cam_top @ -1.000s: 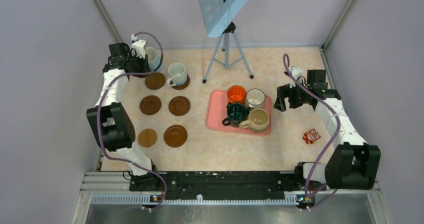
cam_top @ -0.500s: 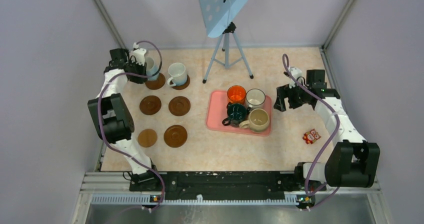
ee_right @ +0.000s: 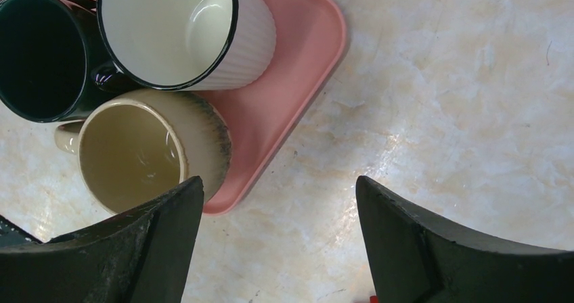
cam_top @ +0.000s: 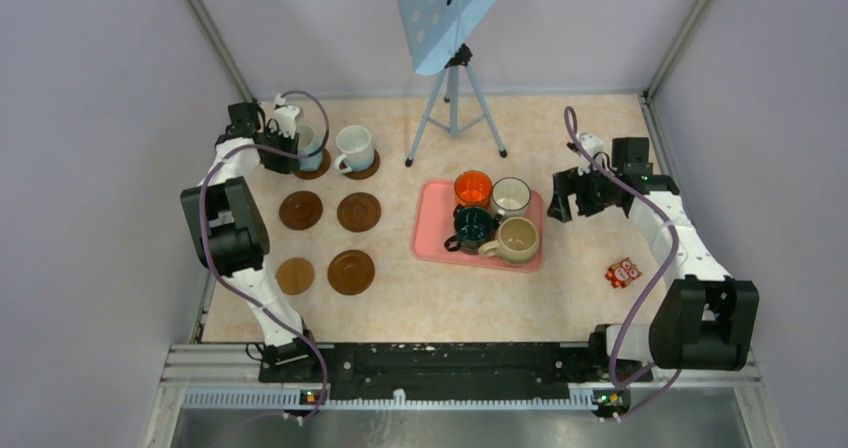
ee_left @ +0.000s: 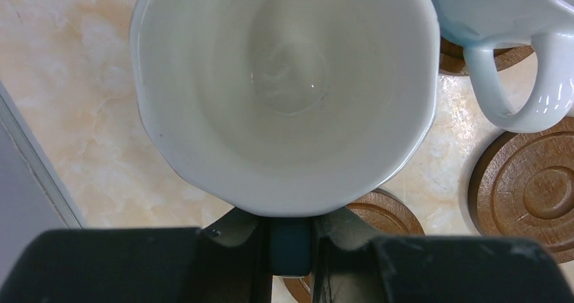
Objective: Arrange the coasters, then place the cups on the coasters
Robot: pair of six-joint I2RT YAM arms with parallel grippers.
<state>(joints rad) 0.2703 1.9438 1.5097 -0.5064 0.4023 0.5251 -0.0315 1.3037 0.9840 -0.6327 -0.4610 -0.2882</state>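
nearest the arm bases, the small tan coaster (cam_top: pixel 295 275) and a brown coaster (cam_top: pixel 351 271) lie bare on the desk (cam_top: pixel 420 303), and the middle pair of coasters (cam_top: pixel 300 209) just behind them is bare too. to the right, the pink tray (cam_top: pixel 430 240) carries four cups packed close together: the beige cup (cam_top: pixel 517 239) and dark green cup (cam_top: pixel 471 225) on the near side, the orange cup (cam_top: pixel 472 187) and dark-rimmed white cup (cam_top: pixel 511 197) behind. the right tool (ee_right: pixel 277 235) hangs just beside the tray's right edge, its jaws spread wide around nothing. in the far row, one white cup (cam_top: pixel 354 148) stands on the far right coaster (cam_top: pixel 371 171). the left tool (ee_left: pixel 291 239) pinches the handle of the second white cup (ee_left: pixel 284 80), upright over the far left coaster (ee_left: pixel 382 212). whether its base touches the disc cannot be told. the six coasters look arranged already, in two columns of three. one cup seems placed and a second is about there, which leaves the four on the tray and four bare coasters for them.
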